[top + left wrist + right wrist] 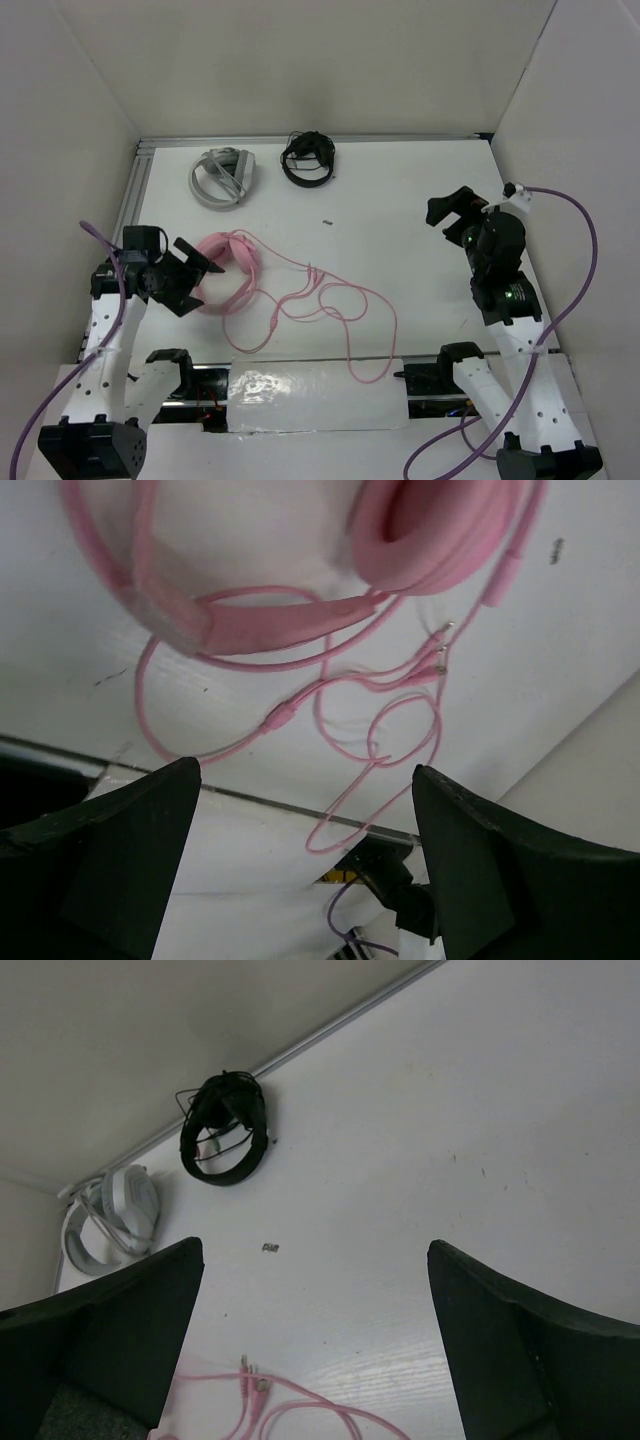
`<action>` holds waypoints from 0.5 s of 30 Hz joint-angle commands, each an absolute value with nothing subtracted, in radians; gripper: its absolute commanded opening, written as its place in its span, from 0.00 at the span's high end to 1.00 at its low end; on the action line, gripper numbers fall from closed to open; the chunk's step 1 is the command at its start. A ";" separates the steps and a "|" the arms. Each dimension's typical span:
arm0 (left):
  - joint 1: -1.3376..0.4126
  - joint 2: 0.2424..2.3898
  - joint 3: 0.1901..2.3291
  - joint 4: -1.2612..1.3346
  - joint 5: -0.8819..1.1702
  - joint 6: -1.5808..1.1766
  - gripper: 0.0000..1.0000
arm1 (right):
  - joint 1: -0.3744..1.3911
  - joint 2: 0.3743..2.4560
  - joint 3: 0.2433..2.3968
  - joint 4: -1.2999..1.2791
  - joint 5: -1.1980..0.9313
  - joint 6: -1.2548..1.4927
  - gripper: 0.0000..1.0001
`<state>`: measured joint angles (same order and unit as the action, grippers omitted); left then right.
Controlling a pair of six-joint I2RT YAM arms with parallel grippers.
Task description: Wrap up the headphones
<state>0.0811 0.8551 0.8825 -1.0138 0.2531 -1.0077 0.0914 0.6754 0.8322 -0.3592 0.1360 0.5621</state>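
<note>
The pink headphones [228, 270] lie on the white table at the left, their long thin pink cable [340, 310] spread in loose loops to the right and toward the front edge. My left gripper [197, 272] is open and empty, right beside the headphones' left side. In the left wrist view the pink ear cup [430, 530] and headband [260, 625] fill the top, with the cable [390, 720] below. My right gripper [457, 214] is open and empty at the right, well away from the headphones. The right wrist view shows the cable plugs [248, 1385] at the bottom.
Grey-white headphones [222, 177] and black headphones [308, 158] lie at the back of the table; both also show in the right wrist view, the black ones [225, 1125] and the grey-white ones [110, 1215]. A small dark scrap [326, 222] lies mid-table. White walls enclose the table.
</note>
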 commanded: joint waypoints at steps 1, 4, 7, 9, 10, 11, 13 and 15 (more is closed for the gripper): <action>0.081 0.831 0.859 -1.103 0.164 -1.132 0.01 | 0.089 0.689 0.864 -0.310 0.080 0.538 0.00; 0.086 0.862 0.848 -1.115 0.161 -1.184 0.01 | 0.086 0.707 0.868 -0.327 0.089 0.540 0.00; 0.094 0.900 0.789 -1.072 0.193 -1.235 0.01 | 0.089 0.712 0.854 -0.321 0.084 0.537 0.00; 0.112 0.914 0.759 -1.054 0.187 -1.276 0.01 | 0.090 0.707 0.850 -0.318 0.080 0.529 0.00; 0.120 0.932 0.746 -1.051 0.166 -1.290 0.01 | 0.087 0.709 0.850 -0.322 0.083 0.529 0.00; 0.127 0.943 0.742 -1.051 0.154 -1.311 0.01 | 0.089 0.707 0.850 -0.324 0.093 0.529 0.00; 0.137 0.986 0.729 -1.061 0.121 -1.341 0.01 | 0.090 0.709 0.848 -0.327 0.100 0.531 0.00; 0.144 1.014 0.713 -1.077 0.077 -1.388 0.01 | 0.089 0.713 0.847 -0.325 0.098 0.534 0.00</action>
<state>0.1303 0.9863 0.7238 -1.0618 0.1410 -1.2922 0.0914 0.7166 0.8322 -0.3561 0.0933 0.5484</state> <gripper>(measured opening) 0.992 0.994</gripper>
